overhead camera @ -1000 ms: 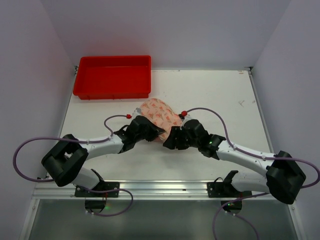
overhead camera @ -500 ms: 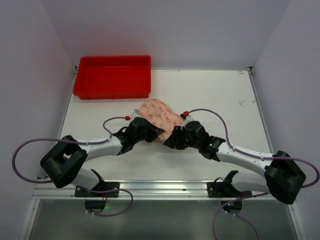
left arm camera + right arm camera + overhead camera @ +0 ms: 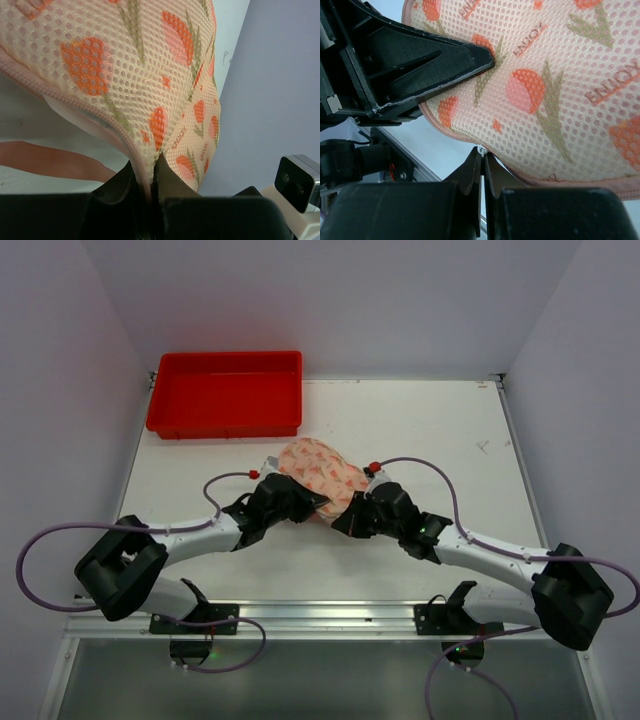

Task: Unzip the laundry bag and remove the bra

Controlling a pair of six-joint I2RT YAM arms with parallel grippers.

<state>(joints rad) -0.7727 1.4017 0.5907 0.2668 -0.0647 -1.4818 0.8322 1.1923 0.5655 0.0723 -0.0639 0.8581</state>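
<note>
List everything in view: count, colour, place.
table: 1, white, fills the workspace
tray: 1, red, far-left corner of the table
laundry bag: 1, pale-pink mesh, mid-table between the two arms
cables: about 4, purple, looping off the arms and their bases
left arm: 1, black and white, reaching in from near-left; jaws shut on the bag's edge
right arm: 1, black and white, reaching in from near-right; jaws shut on the bag's edge
</note>
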